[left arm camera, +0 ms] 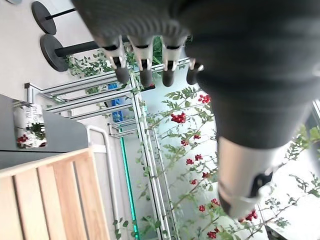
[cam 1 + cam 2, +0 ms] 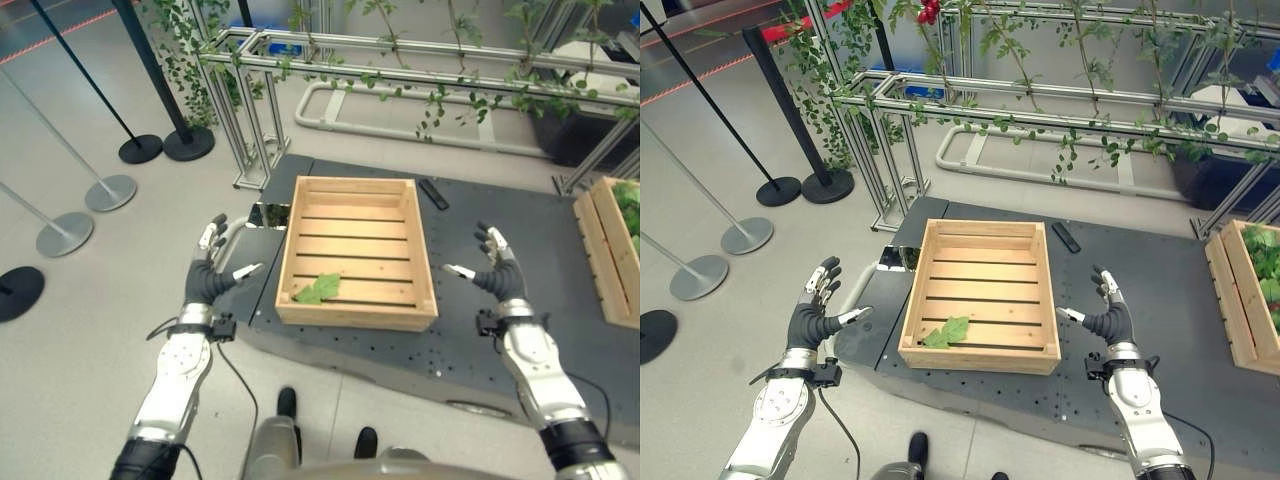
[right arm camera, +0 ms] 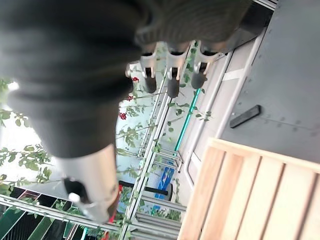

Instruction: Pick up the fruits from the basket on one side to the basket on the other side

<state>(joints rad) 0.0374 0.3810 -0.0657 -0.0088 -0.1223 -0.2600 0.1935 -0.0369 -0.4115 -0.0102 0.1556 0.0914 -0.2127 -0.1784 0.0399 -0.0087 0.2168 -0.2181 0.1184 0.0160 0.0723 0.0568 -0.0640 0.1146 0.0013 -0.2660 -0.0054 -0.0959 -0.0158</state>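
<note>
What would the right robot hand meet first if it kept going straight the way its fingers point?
Probably nothing close: the right robot hand, open, points beside the wooden crate, over the dark platform. The metal frame with vines lies beyond; depth is unclear.

Bright, even light falls from above. Shadows on the grey floor [image 2: 90, 330] are soft, and glare whitens the background behind the foliage [image 1: 200, 165].

Your way into the wooden crate [image 2: 357, 250] is open from above; only a green leaf [image 2: 318, 290] lies inside. Metal rails [image 2: 400, 60] with vines stand behind, maybe near.
</note>
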